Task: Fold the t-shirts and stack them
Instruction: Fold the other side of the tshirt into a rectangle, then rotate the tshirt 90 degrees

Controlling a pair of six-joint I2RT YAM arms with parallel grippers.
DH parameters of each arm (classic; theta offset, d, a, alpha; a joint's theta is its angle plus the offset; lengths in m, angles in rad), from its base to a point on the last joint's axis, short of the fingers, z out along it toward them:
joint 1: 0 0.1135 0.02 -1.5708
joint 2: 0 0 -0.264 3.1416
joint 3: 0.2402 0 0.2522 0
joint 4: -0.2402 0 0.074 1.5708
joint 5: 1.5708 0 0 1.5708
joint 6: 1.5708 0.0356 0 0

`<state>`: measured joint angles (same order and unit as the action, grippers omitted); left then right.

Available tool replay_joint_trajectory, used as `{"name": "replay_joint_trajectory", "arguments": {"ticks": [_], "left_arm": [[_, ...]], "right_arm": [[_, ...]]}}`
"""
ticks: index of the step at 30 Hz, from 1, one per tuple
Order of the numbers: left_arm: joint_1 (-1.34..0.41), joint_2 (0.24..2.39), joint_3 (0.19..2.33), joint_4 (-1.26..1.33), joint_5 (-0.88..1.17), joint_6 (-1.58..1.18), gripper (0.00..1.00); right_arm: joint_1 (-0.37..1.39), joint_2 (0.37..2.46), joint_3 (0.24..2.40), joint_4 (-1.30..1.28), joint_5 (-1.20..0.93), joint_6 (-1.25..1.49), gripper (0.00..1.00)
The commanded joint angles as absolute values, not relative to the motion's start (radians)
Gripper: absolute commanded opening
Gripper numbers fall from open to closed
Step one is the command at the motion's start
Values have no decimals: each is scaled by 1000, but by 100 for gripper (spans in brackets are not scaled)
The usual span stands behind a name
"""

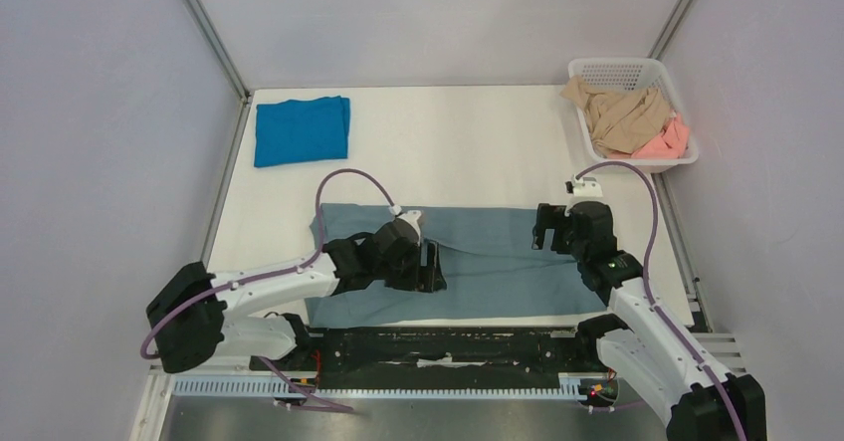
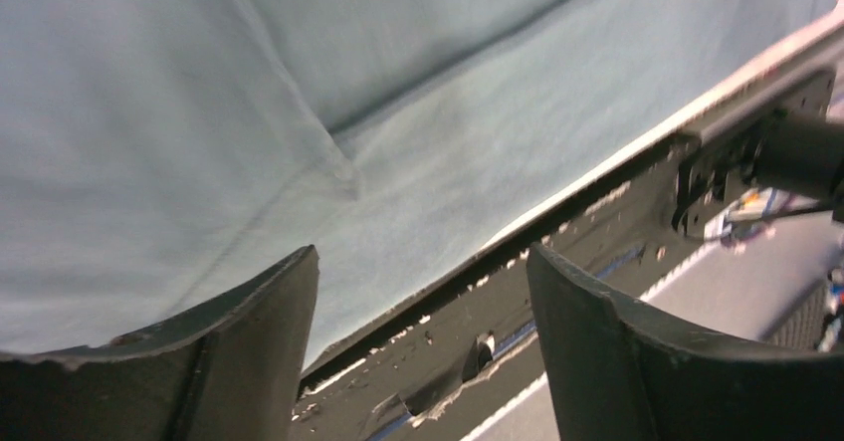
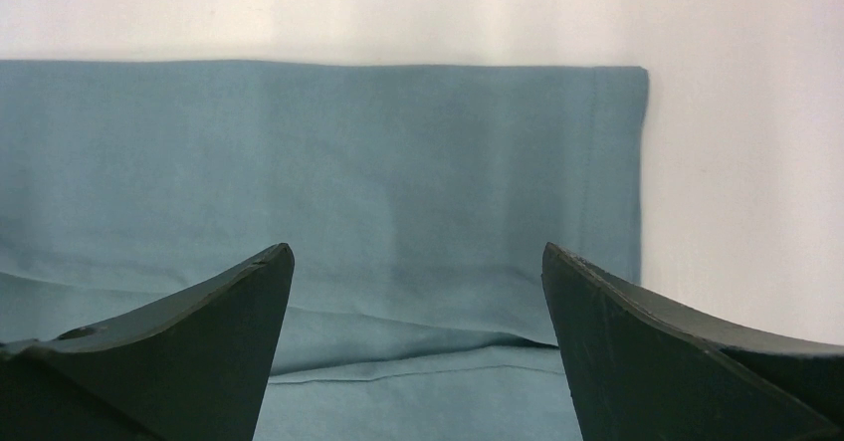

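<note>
Top view. Grey-blue shirt (image 1: 498,262) lies flat as a wide band on the white table (image 1: 468,152), at 6 o'clock. Its near hem runs just beside the black rail (image 1: 448,341). The cloth is doubled, with one layer lying over another and a straight fold line across.

Left gripper (image 1: 435,267) is over the shirt, left of its middle, pointing toward 3 o'clock. In the wrist view its fingers (image 2: 249,341) are spread apart with nothing between them, and cloth and rail show through the gap. The tips do not touch the cloth.

Right gripper (image 1: 545,228) is over the shirt's right end, at about 4 o'clock on the table. In its wrist view the fingers (image 3: 199,341) stand wide apart and empty. A square shirt corner and bare table show beyond them.

Bright blue shirt (image 1: 302,130) is folded into a neat rectangle at 10 o'clock, well apart from the grey-blue one.

White basket (image 1: 609,66) sits in the 2 o'clock corner. It holds a crumpled tan shirt (image 1: 622,114), which drapes over the left rim. Pink shirt (image 1: 667,143) is bunched at the basket's near right corner, touching the tan one.
</note>
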<state>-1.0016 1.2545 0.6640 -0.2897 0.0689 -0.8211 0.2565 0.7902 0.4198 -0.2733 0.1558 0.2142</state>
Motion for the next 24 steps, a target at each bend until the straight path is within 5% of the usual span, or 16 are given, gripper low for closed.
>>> {"name": "replay_joint_trajectory", "arguments": {"ticks": [1, 7, 15, 19, 24], "left_arm": [[-957, 1156, 730, -384, -198, -887, 86], [-714, 1226, 641, -235, -63, -976, 86], [-563, 1605, 679, 97, 41, -1064, 88], [-519, 1879, 919, 133, 112, -1093, 88], [-522, 2267, 1478, 32, 203, -1122, 88]], "right_arm": [[261, 821, 396, -140, 54, 249, 98], [273, 1030, 428, -8, 9, 306, 98], [304, 1155, 402, -8, -10, 336, 98], [320, 1139, 373, -51, -62, 338, 98], [461, 1093, 346, -103, -132, 345, 98]]}}
